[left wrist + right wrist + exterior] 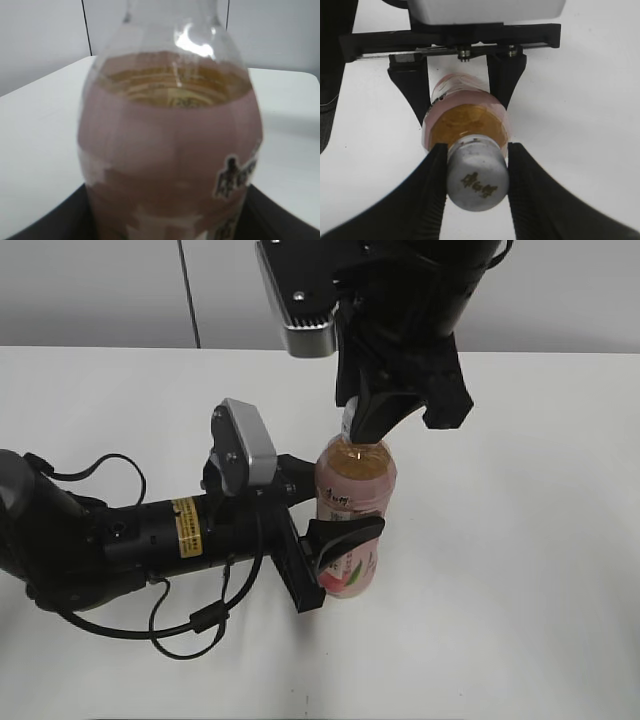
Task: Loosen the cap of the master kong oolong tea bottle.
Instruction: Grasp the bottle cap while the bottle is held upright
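The master kong oolong tea bottle [354,490] stands upright at the table's middle, amber tea inside, pink label. My left gripper [335,540] is shut on its middle from the left; in the left wrist view the bottle [170,150] fills the frame between the dark fingers. My right gripper [362,425] comes down from above and is shut on the cap [478,180], white with a dark logo on top, one finger on each side. In the exterior view the cap [348,421] is mostly hidden by the right fingers. The left fingers [465,95] show at the top of the right wrist view.
The white table [520,570] lies all round the bottle. The left arm with its cables [130,540] lies across the left side of the table. A grey wall stands behind the far edge.
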### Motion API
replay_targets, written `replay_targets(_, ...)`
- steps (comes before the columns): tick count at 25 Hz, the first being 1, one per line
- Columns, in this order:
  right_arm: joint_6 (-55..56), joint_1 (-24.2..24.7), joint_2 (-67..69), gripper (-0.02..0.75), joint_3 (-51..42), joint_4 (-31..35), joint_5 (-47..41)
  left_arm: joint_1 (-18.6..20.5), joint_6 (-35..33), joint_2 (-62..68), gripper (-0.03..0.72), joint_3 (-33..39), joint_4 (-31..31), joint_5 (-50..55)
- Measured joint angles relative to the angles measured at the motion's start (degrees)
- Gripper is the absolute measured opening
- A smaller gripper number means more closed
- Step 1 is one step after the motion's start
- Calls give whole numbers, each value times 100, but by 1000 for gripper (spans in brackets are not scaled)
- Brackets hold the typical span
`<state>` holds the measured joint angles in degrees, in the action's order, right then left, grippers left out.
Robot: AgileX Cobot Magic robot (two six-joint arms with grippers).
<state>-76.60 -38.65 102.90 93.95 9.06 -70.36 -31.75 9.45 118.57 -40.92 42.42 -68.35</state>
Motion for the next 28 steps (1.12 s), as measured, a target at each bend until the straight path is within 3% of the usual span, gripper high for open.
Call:
replay_targets(11, 466, 0, -18, 277, -13, 98, 0, 0, -26, 0, 390, 0, 13, -10)
replay_targets(17, 1019, 0, -73, 398, -18, 161, 25, 0, -1, 0, 390, 0, -7, -2)
replay_targets(22, 1392, 0, -73, 435, -18, 293, 25, 0, 3, 0, 390, 0, -9, -2)
replay_targets(25, 2050, 0, -73, 454, -6, 656, 30, 0, 3, 0, 390, 0, -9, -2)
replay_targets(28, 3888, 0, -73, 477, 82, 908, 30, 0, 16, 0, 390, 0, -14, -2)
